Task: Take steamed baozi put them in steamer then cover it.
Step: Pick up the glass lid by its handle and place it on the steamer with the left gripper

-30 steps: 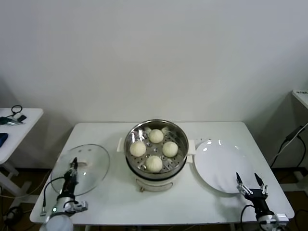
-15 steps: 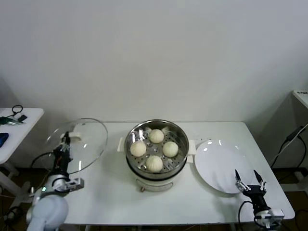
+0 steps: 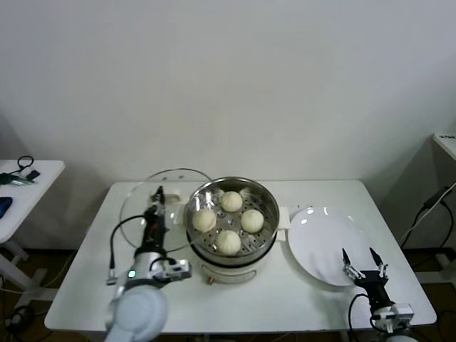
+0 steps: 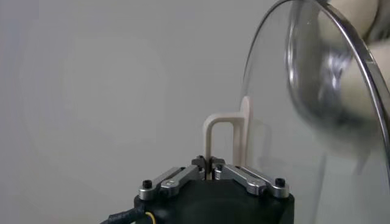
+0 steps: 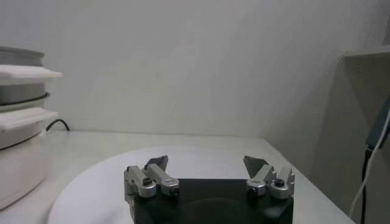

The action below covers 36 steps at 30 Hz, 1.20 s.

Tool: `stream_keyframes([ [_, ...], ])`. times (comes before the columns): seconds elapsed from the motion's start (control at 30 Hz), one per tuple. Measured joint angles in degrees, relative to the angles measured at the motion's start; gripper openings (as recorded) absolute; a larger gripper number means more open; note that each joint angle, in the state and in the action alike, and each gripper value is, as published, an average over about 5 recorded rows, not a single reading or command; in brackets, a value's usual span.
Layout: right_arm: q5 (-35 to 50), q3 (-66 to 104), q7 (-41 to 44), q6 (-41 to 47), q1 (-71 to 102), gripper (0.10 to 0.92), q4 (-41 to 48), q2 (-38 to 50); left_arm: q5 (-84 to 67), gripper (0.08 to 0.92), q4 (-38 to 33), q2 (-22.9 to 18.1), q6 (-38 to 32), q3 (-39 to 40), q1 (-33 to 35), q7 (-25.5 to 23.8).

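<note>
Since my left gripper (image 3: pixel 158 194) had its jaws pinched tight on the flat cream handle (image 4: pixel 226 143) of the cover (image 3: pixel 160 206), everything hinged on one thing: the steamer (image 3: pixel 231 217) sat just to the right of it, so the left arm was obviously the one placed to finish. The cover hung in the air, roughly level, its right rim overlapping the pot's left rim in the head view; I couldn't tell if they touched. It'd need centring over the opening, I reckoned. Clear glass, thin metal rim, about as wide as the pot. Inside the shiny steel pot, four smooth pale baozi (image 3: pixel 228 220) sat on the perforated tray. Further right was a flat white plate (image 3: pixel 329 244) on the counter (image 3: pixel 278 292), and my right gripper (image 3: pixel 364 263) idled at its near edge, jaws spread apart, holding nothing.
</note>
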State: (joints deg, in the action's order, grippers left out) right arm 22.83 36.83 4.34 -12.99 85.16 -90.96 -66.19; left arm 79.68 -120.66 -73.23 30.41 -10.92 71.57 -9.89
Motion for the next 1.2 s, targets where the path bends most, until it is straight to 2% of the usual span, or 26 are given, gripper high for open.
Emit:
stream_keyframes([
  [0.3, 0.82, -0.64, 0.14, -0.81, 0.21, 0.823, 0.97, 1.27, 8.67, 0.133, 3.03, -7.92, 3.08, 10.0, -3.79, -3.21],
  [0.67, 1.99, -1.15, 0.14, -1.89, 0.3, 0.823, 1.98, 1.93, 15.19, 0.133, 9.98, -16.08, 4.91, 15.17, -6.81, -3.49],
  [0.9, 2.81, -1.21, 0.14, -2.51, 0.34, 0.823, 2.32, 2.31, 17.3, 0.133, 14.72, -18.63, 5.4, 15.72, -8.07, -2.12],
  [1.2, 3.72, -1.19, -0.06, -3.16, 0.39, 0.823, 2.74, 2.78, 18.86, 0.133, 18.64, -18.94, 5.43, 14.85, -8.31, -0.41],
])
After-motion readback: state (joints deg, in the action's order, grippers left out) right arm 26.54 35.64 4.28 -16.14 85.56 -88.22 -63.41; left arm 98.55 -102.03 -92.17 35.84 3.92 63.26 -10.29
